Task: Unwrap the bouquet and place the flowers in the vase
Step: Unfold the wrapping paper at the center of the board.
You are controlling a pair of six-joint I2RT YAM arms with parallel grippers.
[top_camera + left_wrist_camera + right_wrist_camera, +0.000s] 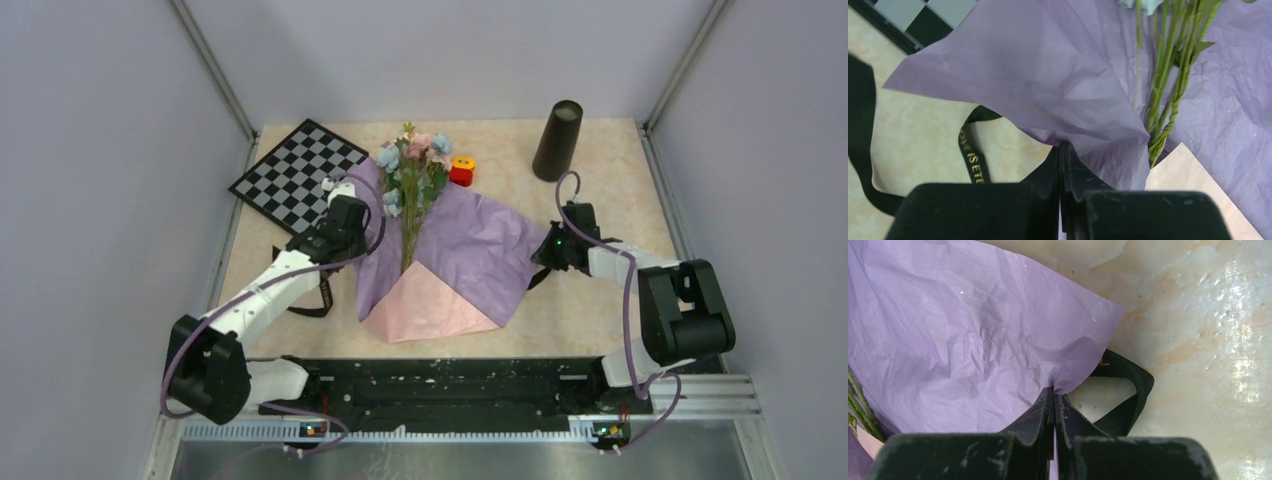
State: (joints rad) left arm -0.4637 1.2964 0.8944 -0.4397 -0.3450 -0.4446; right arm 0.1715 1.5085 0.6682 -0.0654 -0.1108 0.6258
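While the left hand (pixel 1060 150) pinches shut on the left edge of the lilac paper (pixel 480 240), the right hand (pixel 1054 392) is clamped the same way on its right corner. Between them the sheet lies spread open on the tabletop (pixel 600 300), the black ribbon (pixel 970 160) loose beside it, so the unwrapping looks largely done. The flowers (pixel 412 170) lie on the paper, stems bare. None is in the vase (pixel 558 140), which stands well apart at the back right.
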